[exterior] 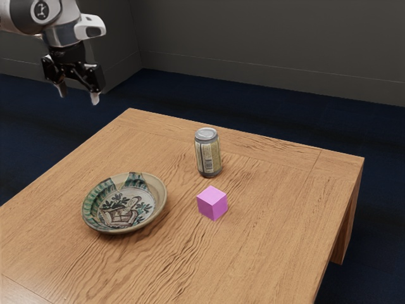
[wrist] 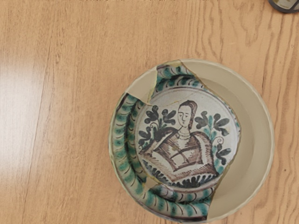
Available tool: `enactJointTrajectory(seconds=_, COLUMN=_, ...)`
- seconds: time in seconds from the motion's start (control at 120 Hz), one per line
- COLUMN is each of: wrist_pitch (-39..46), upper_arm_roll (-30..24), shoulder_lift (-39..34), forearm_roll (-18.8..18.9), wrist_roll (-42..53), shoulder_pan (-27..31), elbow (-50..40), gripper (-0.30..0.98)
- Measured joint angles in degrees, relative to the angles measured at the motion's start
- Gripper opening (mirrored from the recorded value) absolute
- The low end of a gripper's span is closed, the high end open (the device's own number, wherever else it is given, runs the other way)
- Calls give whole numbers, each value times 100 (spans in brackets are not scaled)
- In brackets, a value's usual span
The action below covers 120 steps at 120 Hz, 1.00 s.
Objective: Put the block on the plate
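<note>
My gripper [exterior: 78,97] hangs high at the exterior view's upper left, above and away from the table, its two fingers spread apart with nothing between them. A pink block [exterior: 212,203] rests on the wooden table, a short way from the plate and not touching it. The plate [exterior: 124,203], a painted bowl-like dish with green edging, lies toward the exterior view's left with nothing on it. In the wrist view the plate [wrist: 187,140] shows its painted figure and plain beige patches from above.
A standing can [exterior: 208,152] is close behind the block in the exterior view; part of the can [wrist: 284,5] also appears in the wrist view. The wooden table [exterior: 272,234] ends in an edge at the exterior view's right.
</note>
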Motion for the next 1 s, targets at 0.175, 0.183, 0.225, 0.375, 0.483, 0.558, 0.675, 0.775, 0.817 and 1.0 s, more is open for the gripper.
enactJointTrajectory(seconds=0.175, wrist_pitch=47, upper_arm_roll=-18, shoulder_lift=11, forearm_roll=23, wrist_roll=-66, shoulder_pan=-58, elbow=-5, gripper=69)
enactJointTrajectory(seconds=0.183, wrist_pitch=48, upper_arm_roll=-20, shoulder_lift=12, forearm_roll=23, wrist_roll=-68, shoulder_pan=-66, elbow=-7, gripper=69)
enactJointTrajectory(seconds=0.225, wrist_pitch=57, upper_arm_roll=-25, shoulder_lift=51, forearm_roll=25, wrist_roll=-82, shoulder_pan=-124, elbow=-27, gripper=69)
enactJointTrajectory(seconds=0.375, wrist_pitch=154, upper_arm_roll=-209, shoulder_lift=330, forearm_roll=-75, wrist_roll=-124, shoulder_pan=-213, elbow=-408, gripper=69)
enactJointTrajectory(seconds=0.483, wrist_pitch=486, upper_arm_roll=-517, shoulder_lift=505, forearm_roll=-206, wrist_roll=-120, shoulder_pan=-205, elbow=-857, gripper=69)
enactJointTrajectory(seconds=0.558, wrist_pitch=732, upper_arm_roll=-651, shoulder_lift=757, forearm_roll=-354, wrist_roll=-90, shoulder_pan=-284, elbow=-1006, gripper=69)
enactJointTrajectory(seconds=0.675, wrist_pitch=1176, upper_arm_roll=-891, shoulder_lift=1173, forearm_roll=-503, wrist_roll=13, shoulder_pan=-481, elbow=-1097, gripper=69)
enactJointTrajectory(seconds=0.775, wrist_pitch=1604, upper_arm_roll=-1041, shoulder_lift=1510, forearm_roll=-651, wrist_roll=91, shoulder_pan=-529, elbow=-1095, gripper=69)
enactJointTrajectory(seconds=0.817, wrist_pitch=1784, upper_arm_roll=-1069, shoulder_lift=1638, forearm_roll=-722, wrist_roll=116, shoulder_pan=-527, elbow=-1092, gripper=69)
enactJointTrajectory(seconds=1.0, wrist_pitch=2520, upper_arm_roll=-1087, shoulder_lift=2359, forearm_roll=-894, wrist_roll=207, shoulder_pan=-512, elbow=-808, gripper=69)
